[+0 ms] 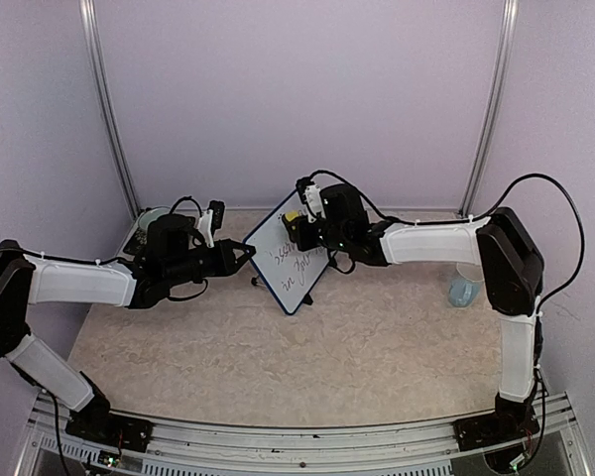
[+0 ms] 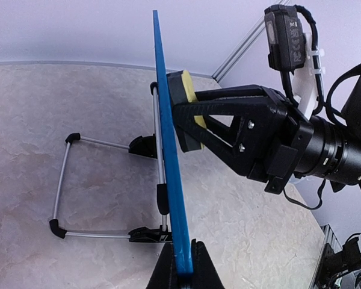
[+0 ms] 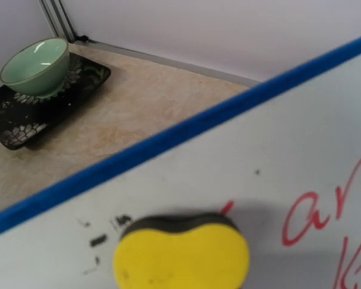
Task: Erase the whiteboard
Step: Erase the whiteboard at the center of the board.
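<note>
A: So, starting on the left: what is the left gripper (image 2: 182, 268) doing?

B: Its jaws are together on the near edge of the board (image 2: 168, 180), pinching it. From that wrist the board is seen edge-on, running straight away from the fingers. Its wire stand (image 2: 60, 180) sticks out from its back to the left.

A: And on the board's other side?

B: The sponge (image 2: 185, 87) lies flat against the face, with the right gripper (image 2: 189, 120) clamped on it from the right. Both arms meet at the board, the left steadying it and the right wiping.

A: Which way is the work from the sponge?

B: From the right wrist, the red writing (image 3: 328, 217) lies to the right of the sponge, and one stroke reaches its upper right corner. To its left there are only small dark flecks (image 3: 99, 241). Above it the face is bare white up to the board's edge.

A: So the stroke goes right?

B: That's my reading: sideways along the face toward the red letters, pressing into the board. The top view shows writing across the board's middle, so I'd judge most of the job undone. The risk I'd watch is the board twisting in the left jaws' narrow pinch.
</note>
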Motion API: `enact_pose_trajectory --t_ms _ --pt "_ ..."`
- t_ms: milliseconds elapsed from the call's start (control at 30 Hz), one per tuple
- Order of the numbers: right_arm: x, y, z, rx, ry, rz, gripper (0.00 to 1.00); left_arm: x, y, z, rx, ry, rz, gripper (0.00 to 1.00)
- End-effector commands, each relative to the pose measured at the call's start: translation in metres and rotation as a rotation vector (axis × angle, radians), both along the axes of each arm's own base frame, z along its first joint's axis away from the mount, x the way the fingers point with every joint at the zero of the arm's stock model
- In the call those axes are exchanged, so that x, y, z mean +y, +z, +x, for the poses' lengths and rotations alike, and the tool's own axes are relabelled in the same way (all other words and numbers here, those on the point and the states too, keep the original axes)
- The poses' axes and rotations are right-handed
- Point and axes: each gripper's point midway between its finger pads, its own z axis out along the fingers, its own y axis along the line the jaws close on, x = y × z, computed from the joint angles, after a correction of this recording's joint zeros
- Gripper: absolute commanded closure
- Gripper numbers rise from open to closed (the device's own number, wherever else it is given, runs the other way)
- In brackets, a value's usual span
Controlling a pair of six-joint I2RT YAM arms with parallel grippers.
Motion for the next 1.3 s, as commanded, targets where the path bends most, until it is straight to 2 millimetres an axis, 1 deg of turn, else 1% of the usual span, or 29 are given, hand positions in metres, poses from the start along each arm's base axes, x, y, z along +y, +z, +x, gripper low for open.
enact_pose_trajectory --t_ms 0,133,200,267,367,600,667,733,833,867,1000,1067,1167,1267 --pt "-0.008 -0.05 -0.016 0.085 0.016 -0.061 0.87 -0.016 0.001 -0.019 0.005 -0.109 -0.016 1.0" --pt "-0.016 -0.066 -0.023 0.113 0.011 -0.08 0.87 -0.018 0.0 -0.019 0.008 -0.113 -0.018 1.0" --pt "-0.019 -0.068 -0.023 0.115 0.007 -0.081 0.87 -0.017 0.001 -0.019 0.007 -0.113 -0.019 1.0" --pt "-0.019 -0.065 -0.022 0.112 0.006 -0.076 0.87 -0.017 0.002 -0.019 0.005 -0.112 -0.019 1.0" --pt "-0.015 -0.052 -0.017 0.093 0.008 -0.061 0.87 -0.017 0.001 -0.019 0.005 -0.111 -0.018 1.0" --pt "0.002 -0.006 0.001 0.014 0.017 -0.033 0.87 -0.016 0.002 -0.019 0.004 -0.109 -0.016 1.0" --pt "0.004 0.002 0.005 -0.004 0.015 -0.033 0.87 -0.016 0.003 -0.019 0.002 -0.109 -0.017 1.0" --pt "0.005 0.003 0.008 -0.006 0.014 -0.038 0.87 -0.016 0.003 -0.02 0.001 -0.109 -0.017 1.0" --pt "0.003 -0.004 0.007 0.004 0.013 -0.051 0.86 -0.016 0.003 -0.02 0.0 -0.109 -0.016 1.0" --pt "0.0 -0.01 0.006 0.013 0.011 -0.058 0.87 -0.016 0.003 -0.019 -0.001 -0.108 -0.016 1.0" --pt "-0.011 -0.037 -0.001 0.055 0.004 -0.089 0.87 -0.016 0.003 -0.019 -0.001 -0.108 -0.016 1.0" --pt "-0.021 -0.054 -0.007 0.081 -0.002 -0.11 0.87 -0.016 0.003 -0.019 0.001 -0.108 -0.015 1.0" --pt "-0.036 -0.07 -0.011 0.105 -0.032 -0.13 0.87 -0.016 0.001 -0.019 0.003 -0.108 -0.015 1.0" --pt "-0.044 -0.076 -0.012 0.119 -0.038 -0.133 0.87 -0.016 0.001 -0.019 0.005 -0.109 -0.016 1.0"
